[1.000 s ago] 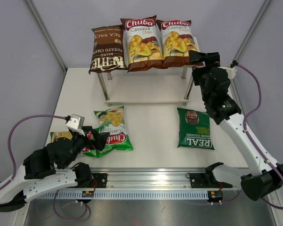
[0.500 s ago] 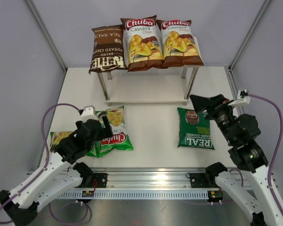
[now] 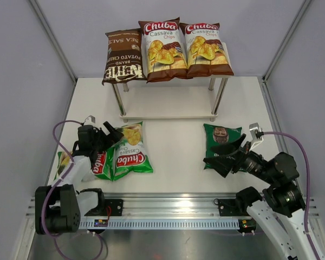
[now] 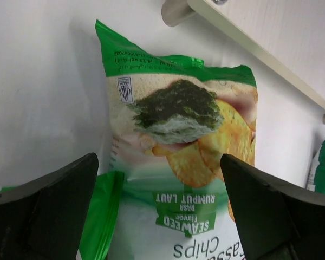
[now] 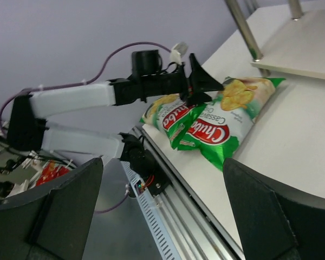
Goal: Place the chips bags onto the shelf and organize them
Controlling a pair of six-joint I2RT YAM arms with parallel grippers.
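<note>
Pulling back from the right end of the shelf point(image 3: 168, 115), where it stood a second ago, the right gripper point(image 3: 221, 155) now hangs high over the dark green bag point(image 3: 222, 133), fingers spread wide and holding nothing. The left gripper point(image 3: 115, 135) has folded in closer and points over the two light green bags point(image 3: 131, 156), also spread wide and empty. No bag has moved: the brown bag point(image 3: 122, 57) and two white-brown bags point(image 3: 162, 49) lie side by side on the top board, while the three green ones lie flat on the white table point(image 3: 176, 176), which is edged by a metal rail point(image 3: 168, 208) near the arm bases. Plain grey walls point(image 3: 27, 81) close in the sides and back.
</note>
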